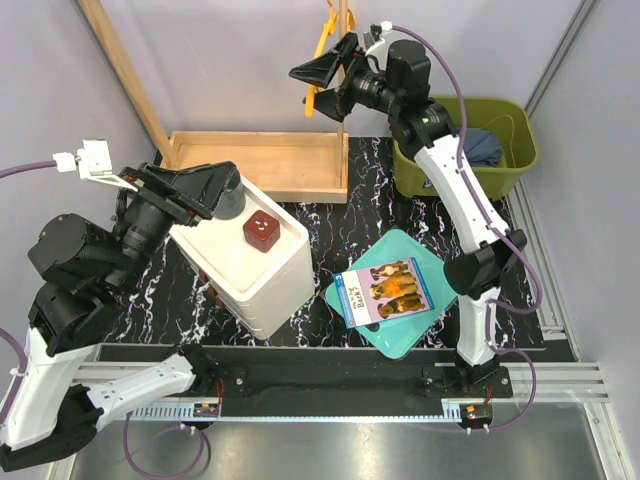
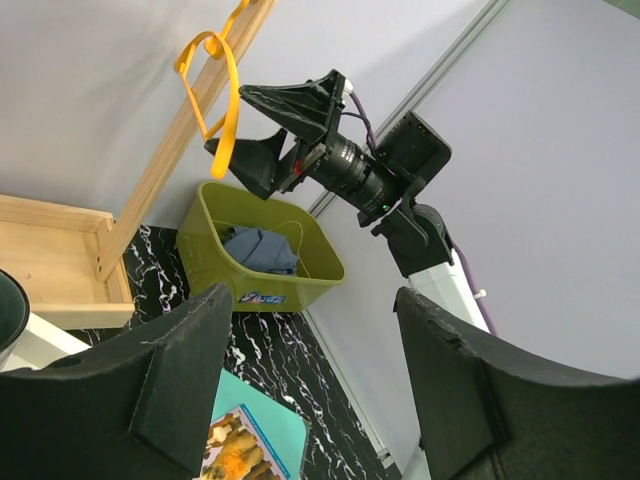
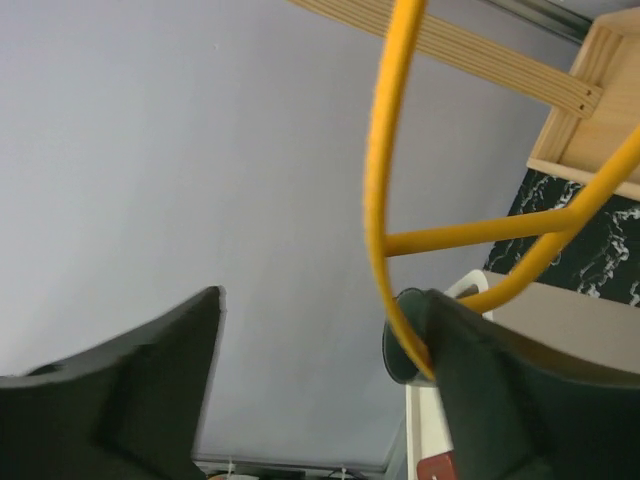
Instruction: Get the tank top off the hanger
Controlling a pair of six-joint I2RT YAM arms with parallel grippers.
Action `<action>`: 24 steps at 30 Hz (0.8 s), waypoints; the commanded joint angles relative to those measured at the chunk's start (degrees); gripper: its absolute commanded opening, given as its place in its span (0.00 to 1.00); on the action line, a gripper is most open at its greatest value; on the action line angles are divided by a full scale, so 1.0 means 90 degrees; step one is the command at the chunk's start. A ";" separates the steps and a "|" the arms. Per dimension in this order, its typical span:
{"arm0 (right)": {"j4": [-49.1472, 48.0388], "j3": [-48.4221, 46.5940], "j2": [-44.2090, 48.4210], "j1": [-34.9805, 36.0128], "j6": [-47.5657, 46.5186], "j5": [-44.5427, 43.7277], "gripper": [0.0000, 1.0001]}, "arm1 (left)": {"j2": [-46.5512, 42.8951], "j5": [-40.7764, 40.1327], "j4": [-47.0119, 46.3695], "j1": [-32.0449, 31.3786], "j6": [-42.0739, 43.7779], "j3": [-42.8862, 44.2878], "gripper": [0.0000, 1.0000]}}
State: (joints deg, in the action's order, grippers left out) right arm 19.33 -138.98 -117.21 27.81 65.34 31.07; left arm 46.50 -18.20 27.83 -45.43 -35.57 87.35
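The yellow-orange hanger (image 1: 322,48) hangs bare from the wooden rack, with no garment on it. It also shows in the left wrist view (image 2: 215,90) and in the right wrist view (image 3: 385,190). The dark slate-blue tank top (image 1: 486,146) lies crumpled in the green bin, and the left wrist view shows it too (image 2: 260,247). My right gripper (image 1: 318,88) is raised at the hanger with its jaws open; the hanger's curved arm runs against one finger (image 3: 500,390). My left gripper (image 1: 205,192) is open and empty above the white box.
The green bin (image 1: 522,160) stands at the back right. The wooden rack base (image 1: 260,165) is at the back centre. A white box (image 1: 250,275) holds a red cube (image 1: 262,230) and a dark cup (image 1: 232,203). A teal tray (image 1: 400,335) holds a book (image 1: 388,290).
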 commanded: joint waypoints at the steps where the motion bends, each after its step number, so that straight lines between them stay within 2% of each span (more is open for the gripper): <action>1: 0.0917 0.0012 0.0757 -0.0024 -0.0666 0.0132 1.00 | 0.0019 0.0176 -0.0056 -0.0001 -0.0022 -0.0008 0.70; 5: 0.2156 -0.0279 0.0982 -0.0024 -0.1409 -0.0160 1.00 | 0.0106 0.0322 -0.0065 0.0009 -0.0061 -0.0008 0.70; 7: 0.3141 -0.0436 0.1109 -0.0024 -0.2012 -0.0423 1.00 | 0.0155 0.0371 -0.0065 -0.0001 -0.0090 0.0001 0.70; 10: 0.4441 -0.0622 0.1284 -0.0014 -0.2929 -0.1311 1.00 | 0.0233 0.0479 -0.0056 -0.0001 -0.0120 -0.0018 0.71; 12: 0.5297 -0.0593 0.1431 -0.0024 -0.3400 -0.2267 1.00 | 0.0302 0.0586 -0.0065 -0.0001 -0.0139 -0.0028 0.72; 15: 0.5945 -0.0224 0.1772 -0.0024 -0.4221 -0.3595 1.00 | 0.0361 0.0829 -0.0085 -0.0001 -0.0149 -0.0067 0.73; 16: 0.5977 0.0310 0.1918 -0.0024 -0.4581 -0.4092 1.00 | 0.0351 0.1014 -0.0085 -0.0001 -0.0139 -0.0086 0.75; 18: 0.5851 0.0966 0.2484 0.0015 -0.4915 -0.4456 1.00 | 0.0263 0.1210 -0.0095 0.0009 -0.0139 -0.0242 0.76; 19: 0.5753 0.1733 0.2708 0.0015 -0.5129 -0.4661 1.00 | 0.0205 0.1385 -0.0095 -0.0001 -0.0188 -0.0349 0.78; 24: 0.4797 0.4227 0.4632 0.0035 -0.4879 -0.4538 1.00 | -0.0644 0.1982 -0.0085 -0.0001 -0.0812 -0.1569 0.85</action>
State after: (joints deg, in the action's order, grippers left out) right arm 65.98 -112.75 -87.22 27.57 23.81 -5.26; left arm 46.09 -7.07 27.35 -45.43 -38.65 79.53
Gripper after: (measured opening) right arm 0.994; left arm 0.820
